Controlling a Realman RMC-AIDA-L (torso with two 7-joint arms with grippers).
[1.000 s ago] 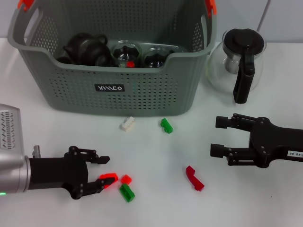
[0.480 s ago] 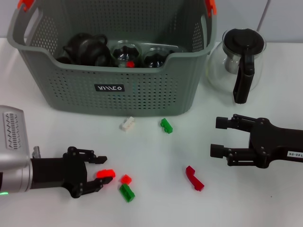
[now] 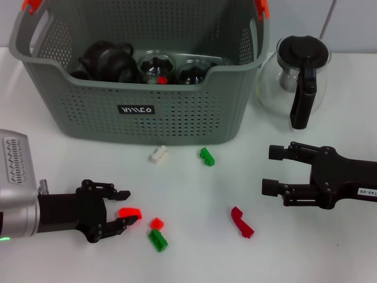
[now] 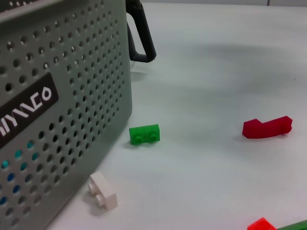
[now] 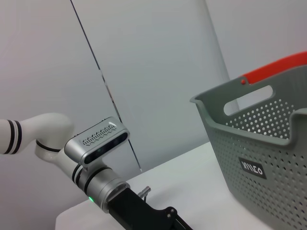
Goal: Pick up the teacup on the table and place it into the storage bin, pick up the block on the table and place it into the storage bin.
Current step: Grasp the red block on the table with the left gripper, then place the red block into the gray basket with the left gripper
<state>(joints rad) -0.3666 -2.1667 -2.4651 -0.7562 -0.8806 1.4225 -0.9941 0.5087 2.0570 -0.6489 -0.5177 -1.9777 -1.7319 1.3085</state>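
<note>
The left gripper (image 3: pixel 122 208) sits low at about 7 o'clock on the tabletop (image 3: pixel 194 194), its fingers narrowly parted around a small red block (image 3: pixel 129 212), which is not yet pinched at the tips. Just beside it, toward 3 o'clock, lie a smaller red piece (image 3: pixel 156 223) and a green block (image 3: pixel 157 240). A white block (image 3: pixel 158 154) and a second green block (image 3: pixel 207 157) lie near the front wall of the bin (image 3: pixel 141 109), which fills the 12 o'clock area and holds dark teaware. A dark red block (image 3: pixel 241 222) lies toward 5 o'clock. The right gripper (image 3: pixel 272 170) hovers at 4 o'clock, jaws wide and holding nothing. A glass pot (image 3: pixel 297 73) stands at 2 o'clock.
</note>
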